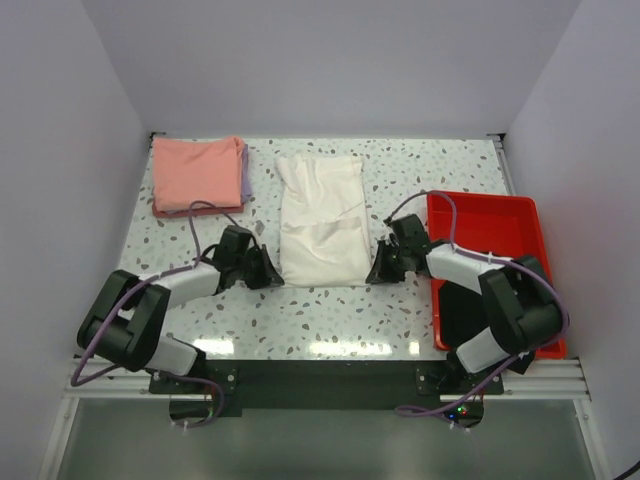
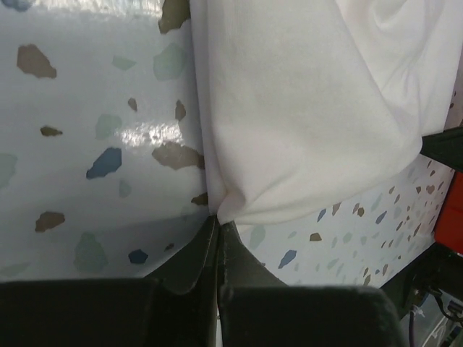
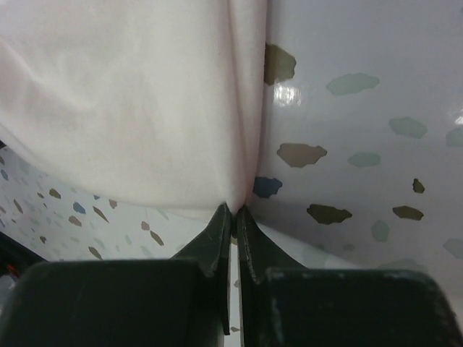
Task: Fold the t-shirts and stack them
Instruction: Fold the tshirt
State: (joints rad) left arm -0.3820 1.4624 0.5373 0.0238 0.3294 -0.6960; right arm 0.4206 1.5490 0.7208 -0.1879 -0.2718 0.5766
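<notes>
The cream-white t-shirt (image 1: 322,220) lies folded lengthwise in the middle of the table; its red print is hidden. My left gripper (image 1: 272,276) is shut on its near left corner, pinched at the fingertips in the left wrist view (image 2: 218,219). My right gripper (image 1: 377,272) is shut on its near right corner, seen in the right wrist view (image 3: 235,210). The salmon-pink t-shirt (image 1: 196,174) lies folded at the back left, on top of the lavender t-shirt (image 1: 245,172), of which only an edge shows.
A red plastic tray (image 1: 490,230) stands at the right, under my right arm. The speckled table (image 1: 330,320) is bounded by white walls at the back and sides.
</notes>
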